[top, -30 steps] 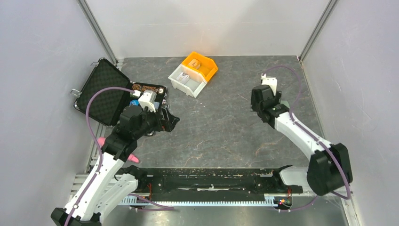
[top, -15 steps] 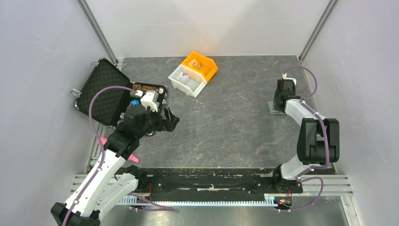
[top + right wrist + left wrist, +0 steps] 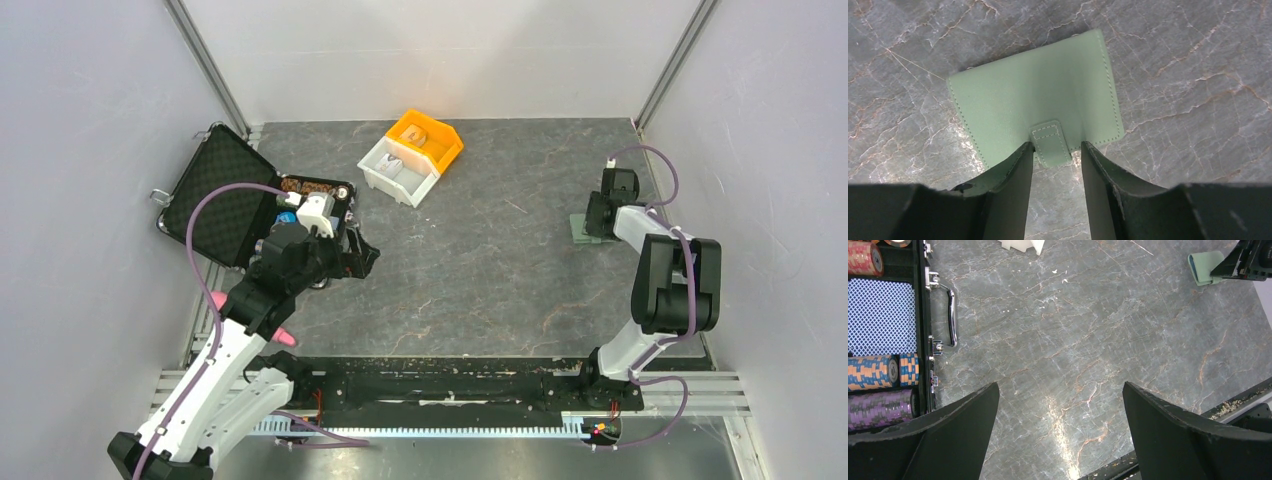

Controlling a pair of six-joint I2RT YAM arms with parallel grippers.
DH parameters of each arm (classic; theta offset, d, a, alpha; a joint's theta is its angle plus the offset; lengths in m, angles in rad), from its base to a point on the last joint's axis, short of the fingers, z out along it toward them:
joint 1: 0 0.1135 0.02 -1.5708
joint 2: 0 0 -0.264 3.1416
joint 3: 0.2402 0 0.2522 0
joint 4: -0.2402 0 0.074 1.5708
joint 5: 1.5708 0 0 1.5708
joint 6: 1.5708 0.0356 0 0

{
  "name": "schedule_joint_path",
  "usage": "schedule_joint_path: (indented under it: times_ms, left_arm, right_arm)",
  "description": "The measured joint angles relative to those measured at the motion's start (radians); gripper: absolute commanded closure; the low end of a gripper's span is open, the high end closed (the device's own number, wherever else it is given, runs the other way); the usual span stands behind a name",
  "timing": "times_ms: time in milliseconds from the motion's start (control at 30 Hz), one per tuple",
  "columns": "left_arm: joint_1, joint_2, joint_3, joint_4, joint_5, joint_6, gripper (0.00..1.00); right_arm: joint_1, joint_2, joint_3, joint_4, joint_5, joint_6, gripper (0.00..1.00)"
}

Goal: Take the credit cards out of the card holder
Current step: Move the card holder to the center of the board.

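The right hand (image 3: 1057, 146) is straddling the edge tab (image 3: 1049, 137) of the card holder (image 3: 1033, 100); pinching or not, I cannot tell. The left hand (image 3: 1060, 385) is hovering spread wide, bench (image 3: 1088, 325) stretching ahead of it.

Work enclosure seen from above: a dark grey, marble-veined tabletop (image 3: 500, 260) is closed in by a plain matt white back wall (image 3: 330, 50), a pale grey left side wall (image 3: 80, 200) and a pale grey right side wall (image 3: 780, 150), which meet the back wall at slim silver metal corner posts (image 3: 205, 65). A ribbed silver aluminium rail (image 3: 450, 432) runs along the near edge of the tabletop. Lighting is soft and even, with a faint warm patch low on the back wall and a pale sheen (image 3: 1058, 412) on the tabletop in the left wrist view.
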Motion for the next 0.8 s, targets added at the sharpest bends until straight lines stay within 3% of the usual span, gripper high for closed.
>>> schedule_joint_path:
  times_ms: [267, 567, 733, 800]
  left_arm:
    - [0.000, -0.009, -0.001, -0.001, -0.002, 0.000, 0.00]
    - [0.000, -0.009, -0.001, -0.003, -0.013, 0.000, 0.00]
    - [0.000, -0.010, -0.002, -0.004, -0.024, 0.000, 0.00]
    - [0.000, -0.013, -0.002, -0.005, -0.026, 0.000, 0.00]
  right_arm:
    - [-0.008, 0.024, 0.008, 0.010, -0.027, -0.011, 0.73]
    - [-0.011, 0.024, 0.009, 0.014, -0.080, -0.033, 1.00]
    - [-0.012, 0.024, 0.009, 0.020, -0.127, -0.040, 1.00]
    - [-0.012, 0.024, 0.009, 0.021, -0.134, -0.040, 0.85]
